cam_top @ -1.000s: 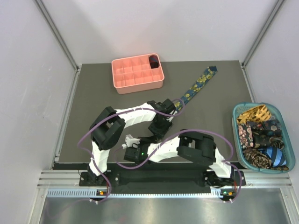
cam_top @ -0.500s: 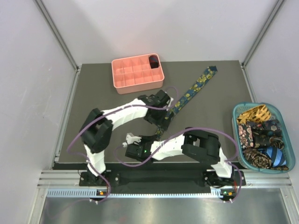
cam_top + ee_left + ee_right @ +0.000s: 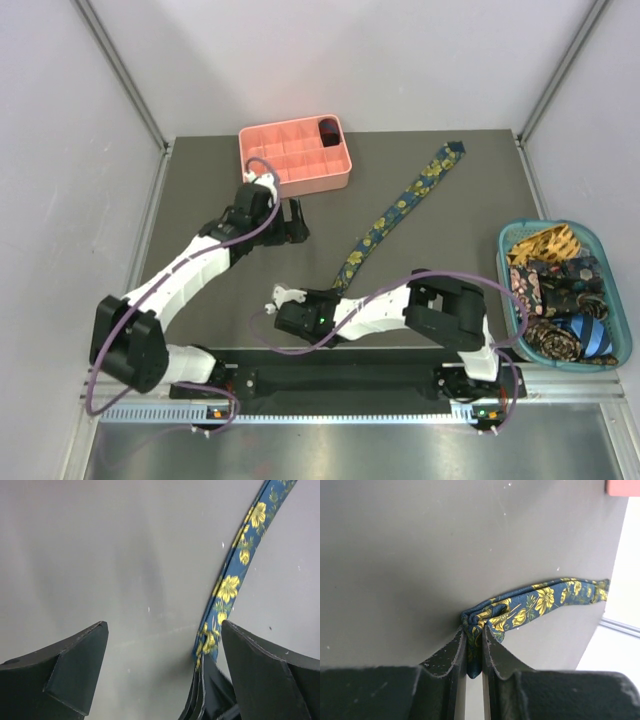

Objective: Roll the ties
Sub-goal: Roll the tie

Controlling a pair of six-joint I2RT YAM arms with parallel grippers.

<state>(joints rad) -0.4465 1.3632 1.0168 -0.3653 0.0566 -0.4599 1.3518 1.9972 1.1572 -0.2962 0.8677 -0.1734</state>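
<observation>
Notably, the right hand (image 3: 474, 635) pinches and partly hides the folded tie (image 3: 540, 602).

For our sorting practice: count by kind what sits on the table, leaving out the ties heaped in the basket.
Ties: 2 (floral tie, dark coil)
Pink tray: 1
Teal basket: 1
Total: 4

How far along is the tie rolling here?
Done: one dark coil sits in the pink tray. In hand: the right hand pinches the folded end of the navy floral tie; the left hand is open. Left: rolling it, plus the ties in the teal basket.
</observation>
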